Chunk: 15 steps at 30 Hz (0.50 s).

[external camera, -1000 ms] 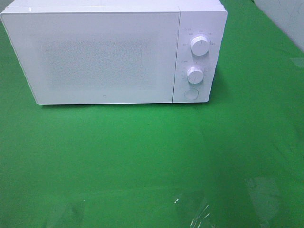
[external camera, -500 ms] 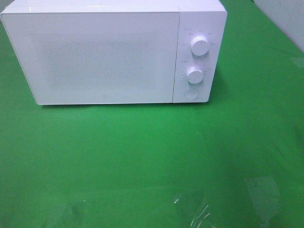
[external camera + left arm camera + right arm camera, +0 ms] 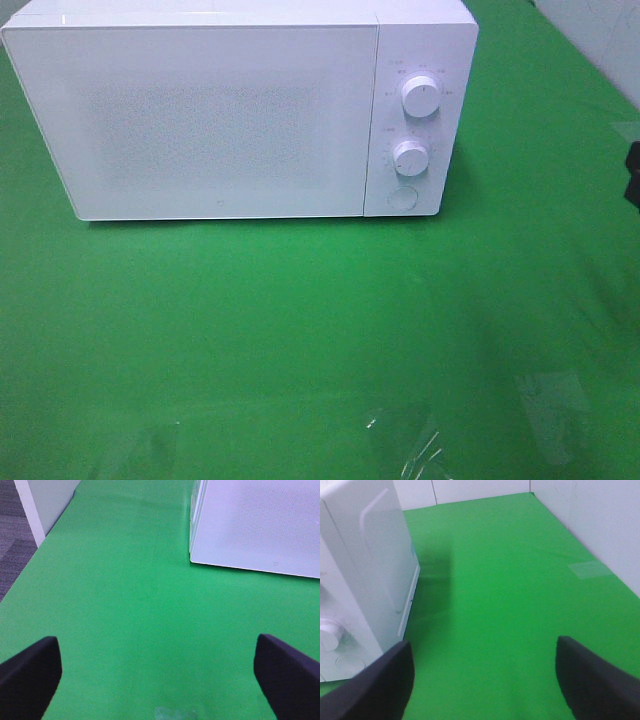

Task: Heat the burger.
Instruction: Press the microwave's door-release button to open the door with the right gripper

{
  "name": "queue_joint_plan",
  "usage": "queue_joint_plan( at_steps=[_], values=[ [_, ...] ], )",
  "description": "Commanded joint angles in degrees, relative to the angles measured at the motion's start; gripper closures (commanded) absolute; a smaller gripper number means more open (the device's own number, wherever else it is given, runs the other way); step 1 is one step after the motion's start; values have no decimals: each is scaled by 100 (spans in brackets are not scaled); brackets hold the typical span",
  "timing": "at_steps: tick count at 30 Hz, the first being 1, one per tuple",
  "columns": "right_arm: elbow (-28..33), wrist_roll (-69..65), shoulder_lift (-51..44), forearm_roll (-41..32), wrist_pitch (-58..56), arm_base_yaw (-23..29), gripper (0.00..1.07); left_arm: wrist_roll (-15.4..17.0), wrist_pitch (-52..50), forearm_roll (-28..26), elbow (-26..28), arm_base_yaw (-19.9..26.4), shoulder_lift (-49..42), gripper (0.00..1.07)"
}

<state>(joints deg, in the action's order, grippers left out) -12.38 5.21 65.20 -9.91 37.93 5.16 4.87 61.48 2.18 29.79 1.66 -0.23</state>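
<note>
The burger is not in any view. A white microwave (image 3: 240,110) stands at the back of the green table with its door (image 3: 200,120) shut; it also shows in the left wrist view (image 3: 260,525) and the right wrist view (image 3: 360,570). Its two knobs (image 3: 420,97) (image 3: 411,157) and a round button (image 3: 402,197) are on its right panel. My left gripper (image 3: 160,680) is open and empty over bare cloth in front of the microwave's left corner. My right gripper (image 3: 485,680) is open and empty to the right of the microwave; a dark part of it shows at the exterior view's right edge (image 3: 633,175).
Green cloth (image 3: 300,320) covers the table. Clear tape patches (image 3: 405,445) (image 3: 550,400) lie near the front edge. A white wall (image 3: 600,30) bounds the right side. The table's left edge drops to grey floor (image 3: 15,545).
A dark part of my right arm has come into view at the right edge of the exterior view. The microwave has not moved.
</note>
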Motion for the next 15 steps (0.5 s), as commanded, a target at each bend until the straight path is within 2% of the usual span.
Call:
queue_joint_plan(
  at_steps=[1,2,3,4,5,7,10,11,12,14,15],
  values=[
    [17,584,292,-590,510,441,31,11,-23,-29,-11,6,-29,10],
    [17,745,441,-819,699,659,31,11,-23,-29,-11,6,-29,10],
    [17,745,441,-819,699,659,31,11,-23,-29,-11,6,-29,10],
    [17,1037,739,-1335,1152,1100,31,11,-23,-29,-11,6,-29,10],
    [17,1037,739,-1335,1152,1100,31,11,-23,-29,-11,6,-29,10],
    [-34,1644,1255,-2573,1942,2005,31,11,-23,-29,-11,6,-29,10],
    [-74,1759,1381,-2905,2131,2235,31,11,-23,-29,-11,6,-29,10],
    [-149,1839,1553,-3300,2372,2578,31,11,-23,-29,-11,6,-29,10],
    [-149,1839,1553,-3300,2372,2578,31,11,-23,-29,-11,6,-29,10],
    [-338,1839,1994,-3501,2710,3266,31,11,-23,-29,-11,6,-29,10],
    [-338,1839,1994,-3501,2710,3266,31,11,-23,-29,-11,6,-29,10]
  ],
)
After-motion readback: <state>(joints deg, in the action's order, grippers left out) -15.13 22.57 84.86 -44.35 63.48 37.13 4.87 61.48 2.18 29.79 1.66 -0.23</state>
